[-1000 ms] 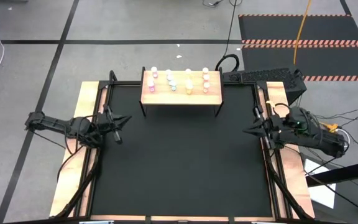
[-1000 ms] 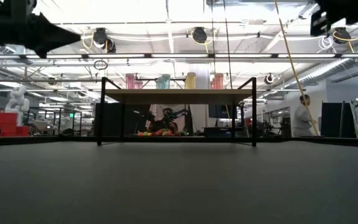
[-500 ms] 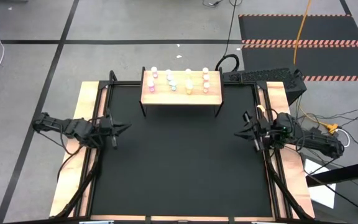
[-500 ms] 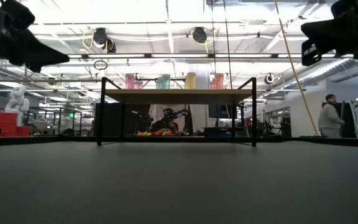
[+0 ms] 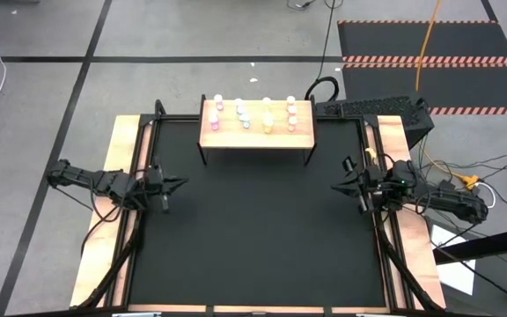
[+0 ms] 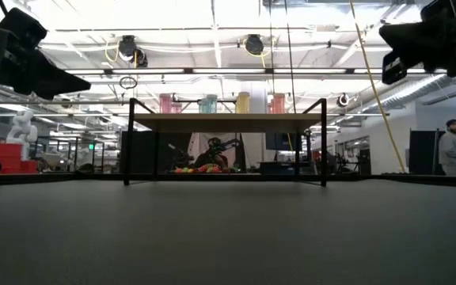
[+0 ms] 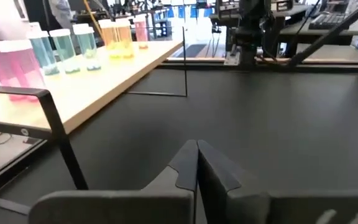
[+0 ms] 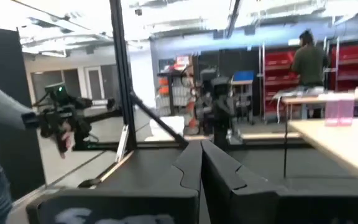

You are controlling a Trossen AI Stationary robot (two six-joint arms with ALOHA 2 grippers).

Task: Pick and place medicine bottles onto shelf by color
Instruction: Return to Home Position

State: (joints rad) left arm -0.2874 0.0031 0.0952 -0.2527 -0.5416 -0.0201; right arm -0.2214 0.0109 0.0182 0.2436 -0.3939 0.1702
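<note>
While left gripper (image 5: 179,182) hovers closed and empty, right gripper (image 5: 337,187) does likewise.

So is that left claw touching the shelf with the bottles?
Apart. The high view shows bare black mat between the left gripper and the shelf. The right gripper is apart too.

Your dark left arm (image 5: 95,182) reaches in level from the left edge of the black surface (image 5: 253,246). Its dark two-finger left end effector (image 5: 178,183) points toward the middle, with its fingers (image 7: 185,163) pressed together. Your dark right arm (image 5: 438,198) mirrors it at the right edge. Its right end effector (image 5: 338,187) points inward, fingers (image 8: 190,160) likewise pressed tip to tip. Both hang clear above the surface.
</note>
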